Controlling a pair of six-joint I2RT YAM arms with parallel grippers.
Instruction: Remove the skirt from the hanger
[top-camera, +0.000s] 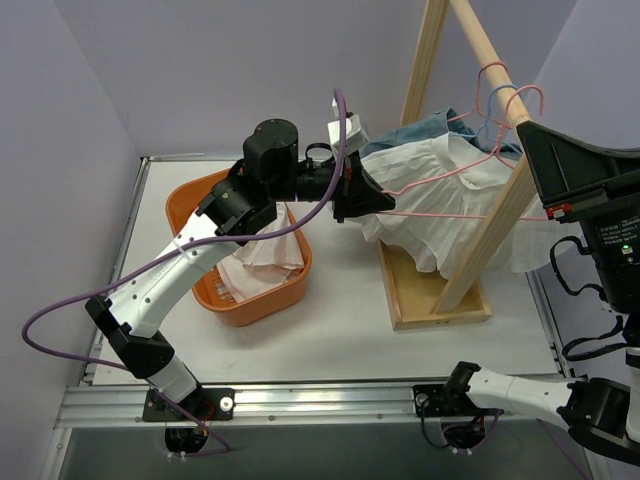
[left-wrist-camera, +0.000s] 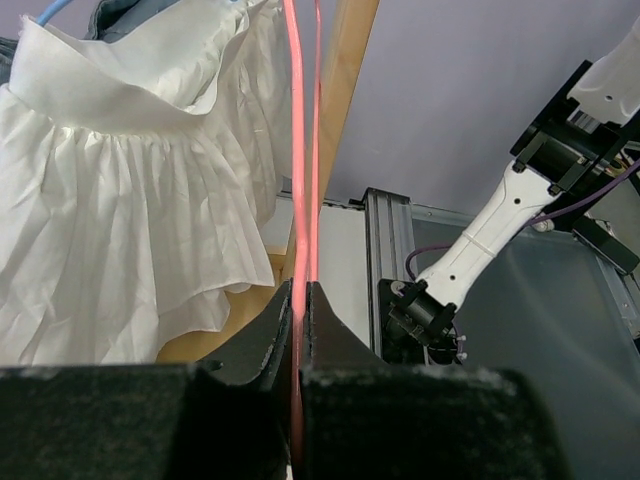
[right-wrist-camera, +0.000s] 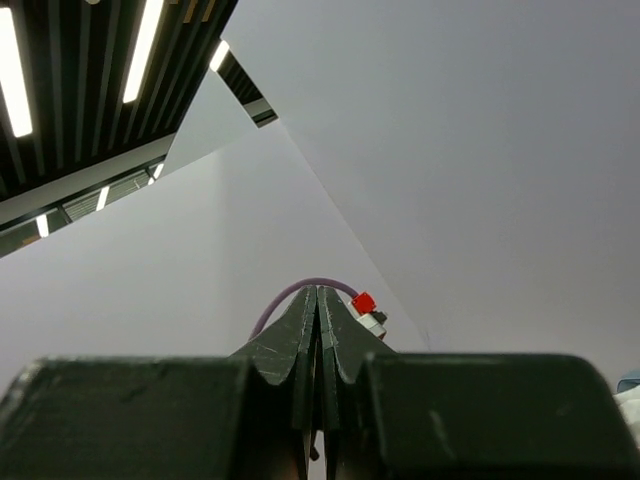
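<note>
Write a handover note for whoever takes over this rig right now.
Left pincer: shut on the wire of the pink hanger, beside the white skirt.
Right pincer: shut, empty, pointing up, away from the work.
The skirt is still on the blue hanger, which is hooked on the wooden rack. An orange basket sits to its left.
Done: bare pink hanger gripped. Left: get the skirt off.
</note>
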